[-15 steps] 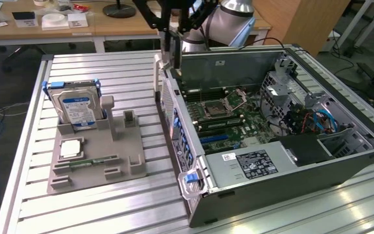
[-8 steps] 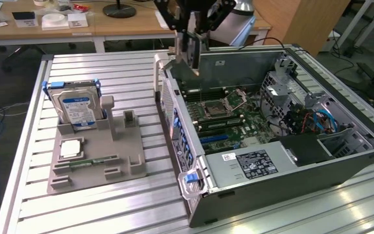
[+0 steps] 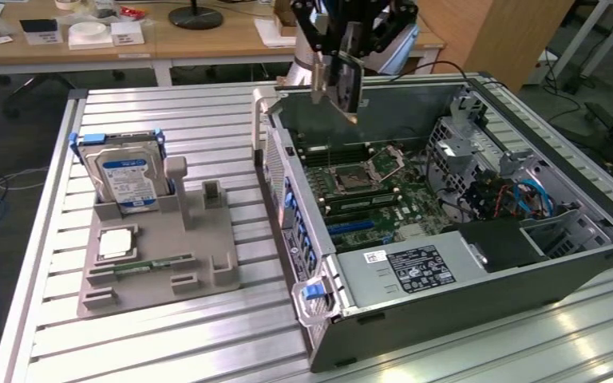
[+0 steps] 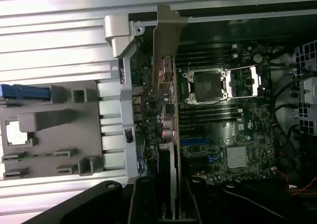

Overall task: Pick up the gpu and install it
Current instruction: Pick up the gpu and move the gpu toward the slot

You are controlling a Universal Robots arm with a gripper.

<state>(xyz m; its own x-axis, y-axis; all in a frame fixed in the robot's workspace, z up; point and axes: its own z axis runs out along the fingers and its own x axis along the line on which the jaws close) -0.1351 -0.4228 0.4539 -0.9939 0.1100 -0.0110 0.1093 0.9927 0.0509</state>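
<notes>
The gpu (image 3: 350, 84) hangs on edge in the air, clamped between the fingers of the gripper (image 3: 346, 54), which is closed on the card's upper part. It sits above the open computer case (image 3: 562, 263), over the far end of the motherboard (image 3: 376, 195) and not touching it. In the wrist view the gpu (image 4: 168, 135) is seen edge-on as a thin dark strip running out from the gripper (image 4: 167, 196), with its silver bracket (image 4: 166, 40) at the far end, close to the case's rear wall. The CPU socket (image 4: 205, 85) lies just beside the line of the card.

On the exterior view's left, well apart from the case, a gray holder (image 3: 195, 263) rests on the slatted metal table (image 3: 179, 112). A hard drive (image 3: 125, 171) (silver, with a blue and white label) stands upright in it, and a narrow green memory stick (image 3: 141, 267) lies in a slot nearer the front.
</notes>
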